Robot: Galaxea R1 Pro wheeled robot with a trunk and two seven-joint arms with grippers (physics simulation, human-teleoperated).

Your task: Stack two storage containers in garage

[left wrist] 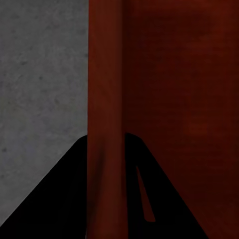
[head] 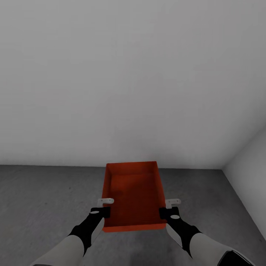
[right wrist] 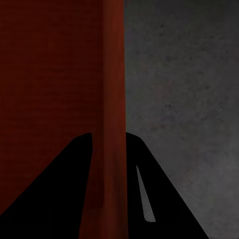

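Head view showed one orange-red container (head: 133, 194), open and lidless, held out in front of the robot above the grey concrete floor (head: 40, 199), near a pale wall (head: 129, 81) and a corner at the right. Left gripper (head: 104, 211) clamped its left wall; in the left wrist view that wall (left wrist: 105, 119) ran between the dark fingers (left wrist: 59, 199). Right gripper (head: 165, 212) pinched the right wall likewise, fingers (right wrist: 164, 199) closed on either side of it.
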